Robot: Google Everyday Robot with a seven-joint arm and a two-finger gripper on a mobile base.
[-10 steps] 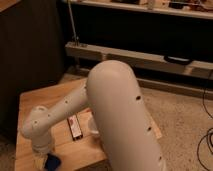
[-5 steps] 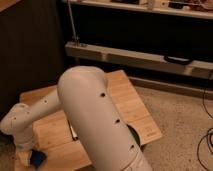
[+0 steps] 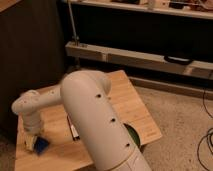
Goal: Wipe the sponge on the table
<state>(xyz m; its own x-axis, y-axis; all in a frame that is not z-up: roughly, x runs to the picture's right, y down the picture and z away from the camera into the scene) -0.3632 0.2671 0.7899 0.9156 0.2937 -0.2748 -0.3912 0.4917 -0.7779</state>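
Note:
My white arm rises from the bottom centre, bends and reaches left. Its wrist points down at the front left corner of the table (image 3: 131, 102), a light tan plank top. The gripper (image 3: 31, 141) sits low at the tabletop there. The sponge (image 3: 41, 145), a small dark-blue pad, is held in the gripper's fingers, partly hidden by them.
A small black-and-white box (image 3: 74, 131) lies on the table beside the arm. Part of a green bowl (image 3: 132, 135) shows behind the arm near the right edge. A grey metal shelf rail (image 3: 140, 58) runs behind the table. Cables (image 3: 205, 142) lie on the carpet at right.
The gripper and sponge first slid left across the table's front. Since half a second ago they have shifted slightly back and to the right. The elbow swung left as well.

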